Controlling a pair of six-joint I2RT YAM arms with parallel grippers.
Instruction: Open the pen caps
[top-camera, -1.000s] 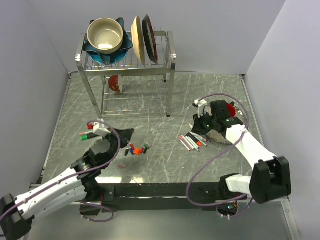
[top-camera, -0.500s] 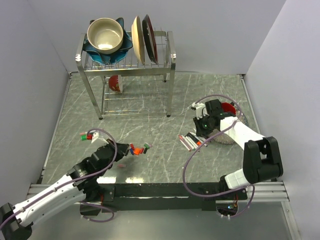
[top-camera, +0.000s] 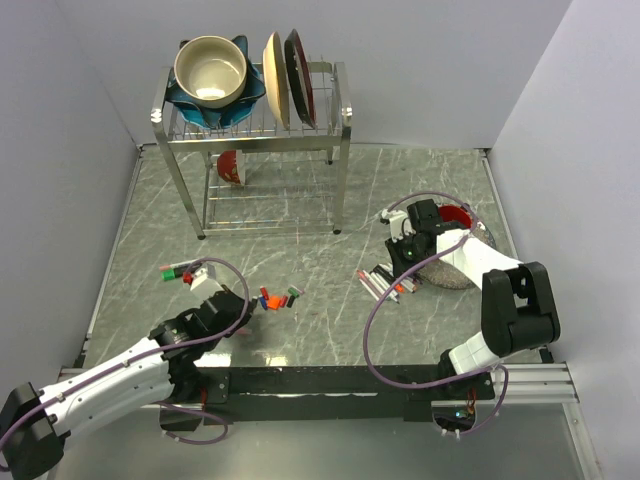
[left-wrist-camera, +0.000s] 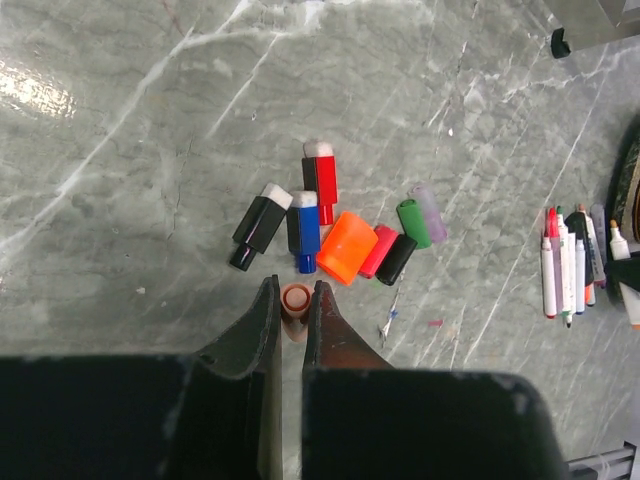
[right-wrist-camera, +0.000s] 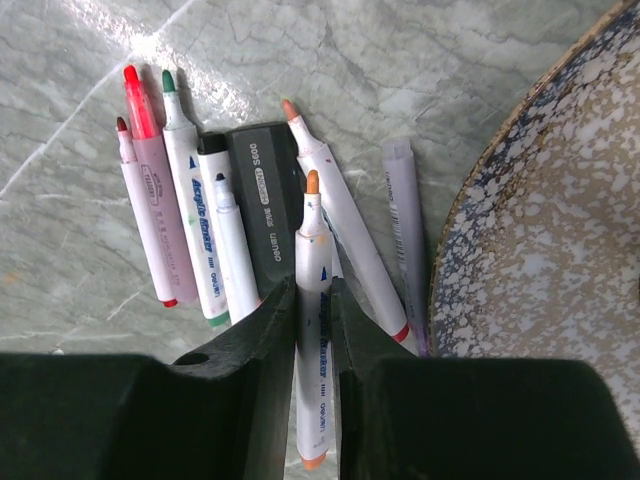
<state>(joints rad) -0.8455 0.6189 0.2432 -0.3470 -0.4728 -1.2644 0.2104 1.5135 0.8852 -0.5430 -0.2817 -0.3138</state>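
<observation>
Pen caps (left-wrist-camera: 345, 248) cluster just beyond left end effector (left-wrist-camera: 293, 292) pinching peach cap (left-wrist-camera: 295, 299).

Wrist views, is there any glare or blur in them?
Left wrist view: white glare patch on the marbled table at upper left, caps sharp. Right wrist view: a bright streak across the top above the pens, which are in focus.

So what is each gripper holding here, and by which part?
The left gripper pinches a peach cap by its sides. The right gripper clamps an uncapped, orange-tipped pen around its mid-barrel.
</observation>
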